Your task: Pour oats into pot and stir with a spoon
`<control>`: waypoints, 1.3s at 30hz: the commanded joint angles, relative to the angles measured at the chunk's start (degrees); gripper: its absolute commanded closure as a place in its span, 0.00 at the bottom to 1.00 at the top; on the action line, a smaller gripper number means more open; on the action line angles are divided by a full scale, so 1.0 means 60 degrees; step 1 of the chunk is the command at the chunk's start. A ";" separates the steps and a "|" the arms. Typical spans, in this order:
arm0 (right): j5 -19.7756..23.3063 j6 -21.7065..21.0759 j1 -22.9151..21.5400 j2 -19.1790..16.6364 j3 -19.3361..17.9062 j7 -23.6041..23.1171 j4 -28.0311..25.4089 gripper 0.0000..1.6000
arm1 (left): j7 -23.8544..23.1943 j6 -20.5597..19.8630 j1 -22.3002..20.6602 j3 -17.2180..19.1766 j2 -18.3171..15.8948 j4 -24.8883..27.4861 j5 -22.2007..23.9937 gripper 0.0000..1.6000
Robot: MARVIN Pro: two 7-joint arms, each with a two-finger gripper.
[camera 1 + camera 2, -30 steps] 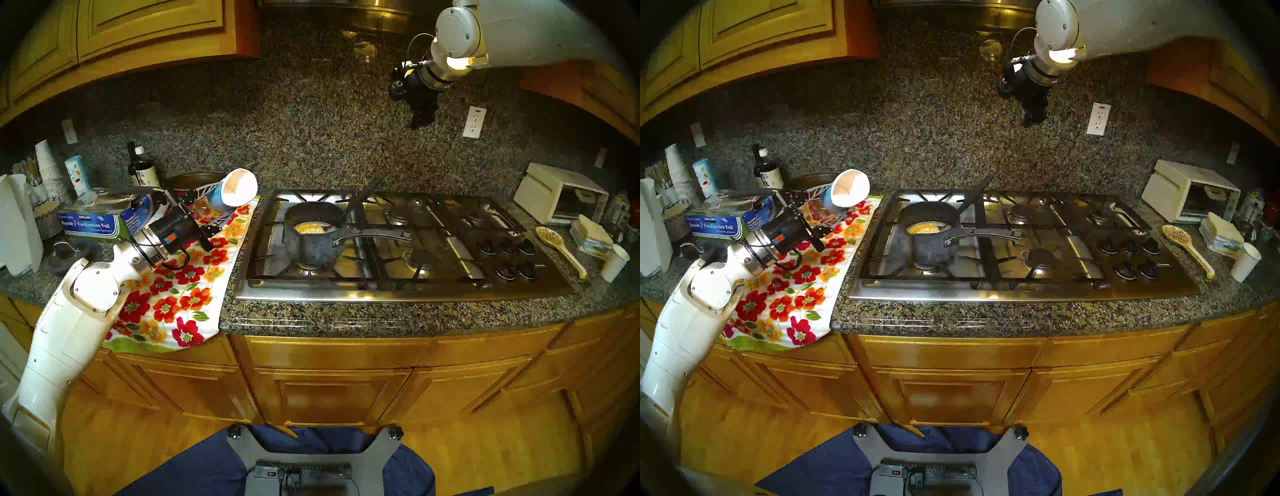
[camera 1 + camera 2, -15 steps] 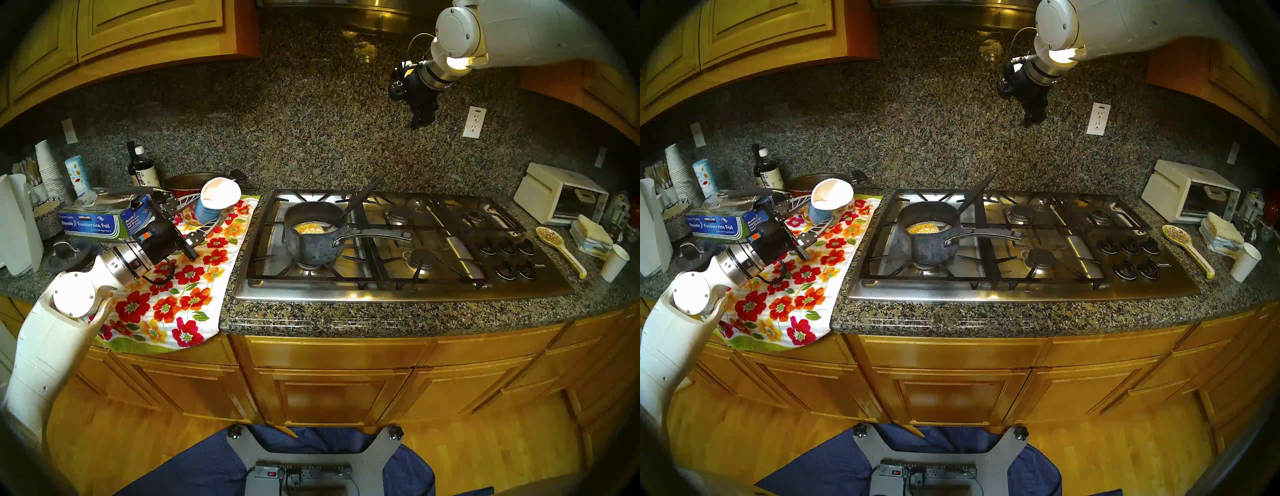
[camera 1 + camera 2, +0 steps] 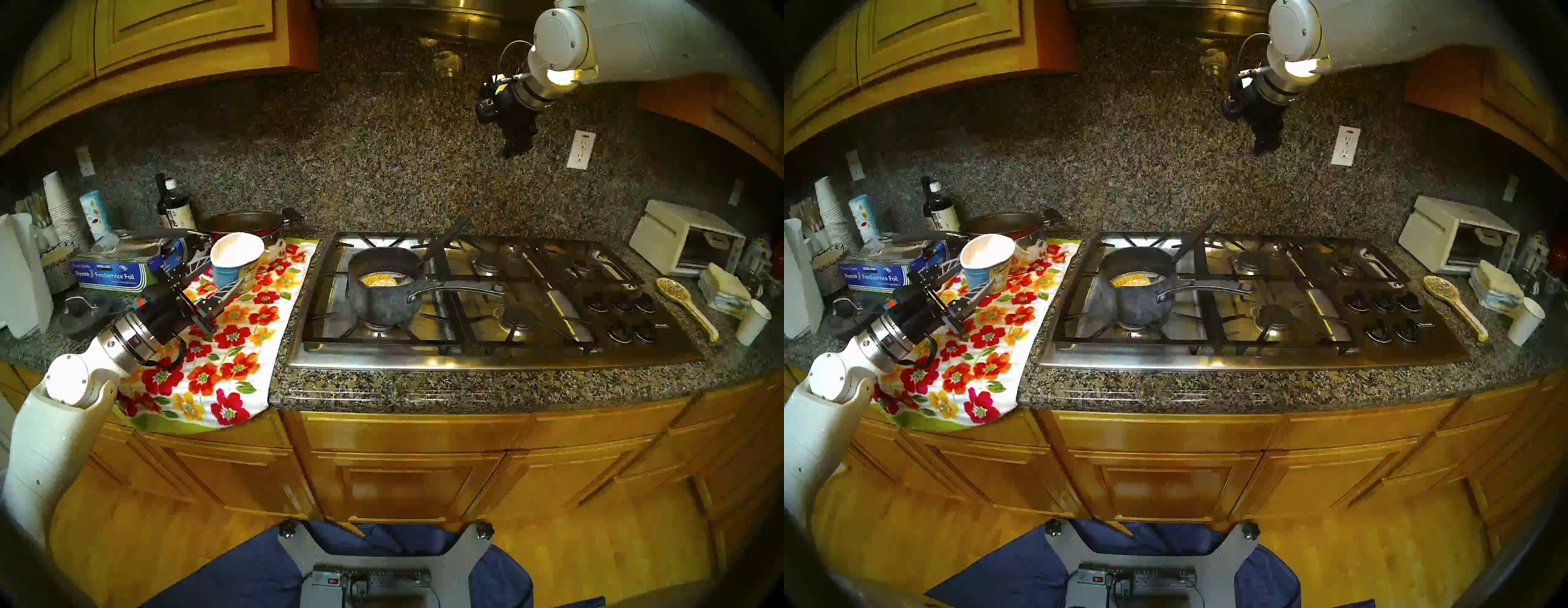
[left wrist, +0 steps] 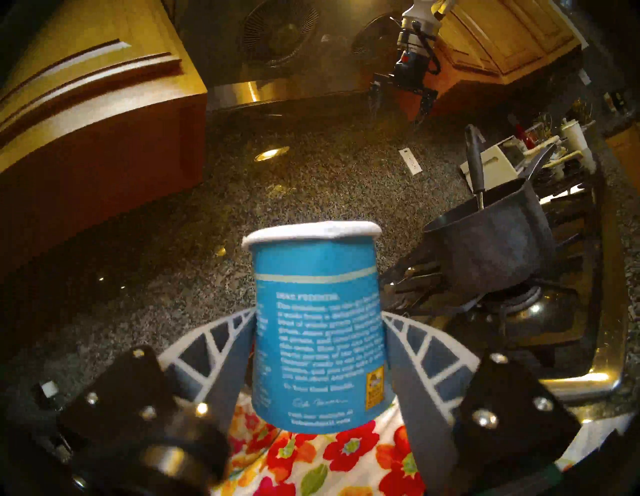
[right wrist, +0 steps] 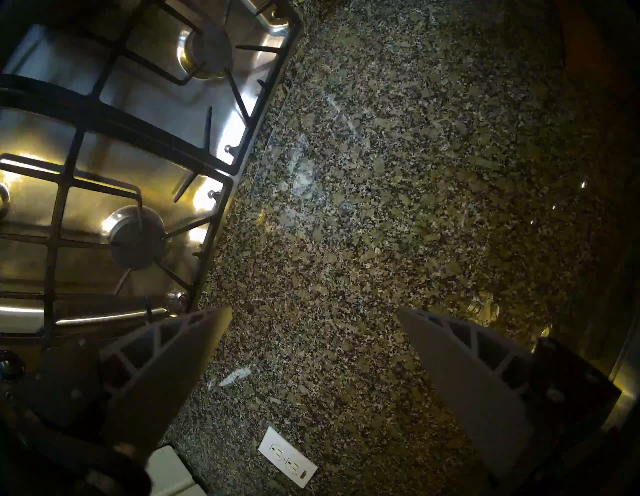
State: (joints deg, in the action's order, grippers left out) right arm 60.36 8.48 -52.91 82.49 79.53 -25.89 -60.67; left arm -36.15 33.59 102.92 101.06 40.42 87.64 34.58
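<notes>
Here, starting at your left, one foil box (image 3: 112, 271) lies beside one floral towel (image 3: 220, 352). Your left gripper (image 4: 317, 350) has its two fingers (image 4: 227, 360) pressed against the sides of one blue oatmeal cup (image 3: 235, 265), upright over the towel, its white inside showing no oats. One red pan (image 3: 246, 223) sits behind it. Next comes the cooktop (image 3: 488, 352) with one grey saucepan (image 3: 384, 297) on the front-left burner; one heap of oats (image 3: 377, 279) lies inside, and one black-handled spoon (image 3: 443, 240) leans on its far rim. Your right gripper (image 5: 313, 317) hangs high over the back counter, jaws wide, holding nothing. Farthest right lie one cream speckled spoon (image 3: 687, 305) and one white paper cup (image 3: 753, 320).
</notes>
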 commanded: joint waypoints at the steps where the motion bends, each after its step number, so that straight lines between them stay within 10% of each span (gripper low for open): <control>1: 0.0003 -0.0084 -0.0356 -0.0020 -0.0028 0.0121 0.0307 0.00 | -0.0298 0.0787 -0.0306 0.0202 0.0363 -0.0508 0.0812 0.51; 39: -0.0035 -0.0116 -0.0353 -0.0042 -0.0069 0.0120 0.0306 0.00 | -0.1645 0.0927 0.0342 0.0379 0.0594 -0.1201 0.2032 0.41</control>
State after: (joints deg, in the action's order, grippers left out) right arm 60.17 8.23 -52.88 82.37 79.26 -25.88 -60.67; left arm -46.21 39.41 103.32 102.03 44.03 79.71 45.79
